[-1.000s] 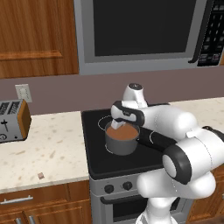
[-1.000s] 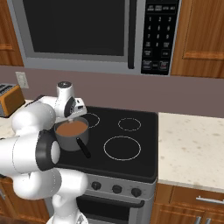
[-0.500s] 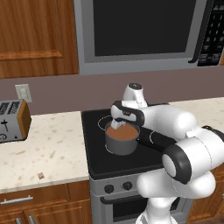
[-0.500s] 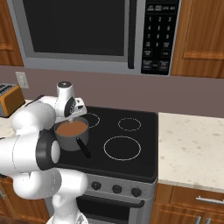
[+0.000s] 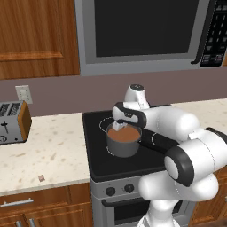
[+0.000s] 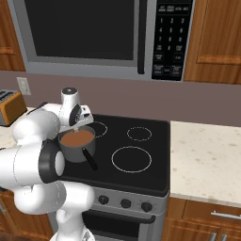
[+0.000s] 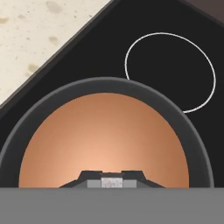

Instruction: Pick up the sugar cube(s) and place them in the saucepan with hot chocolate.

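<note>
Kitchen stove, under a microwave (image 5: 142, 31): the claw (image 7: 112, 180) hangs just over the saucepan (image 7: 105, 131) of hot chocolate, jaws pinched on a pale grey sugar cube (image 7: 112, 181). The release seems next: simply opening. A pinkish-tan cube (image 5: 41, 178) lies at the speckled counter's (image 5: 48, 150) front edge; toaster (image 5: 13, 122) far left.
</note>
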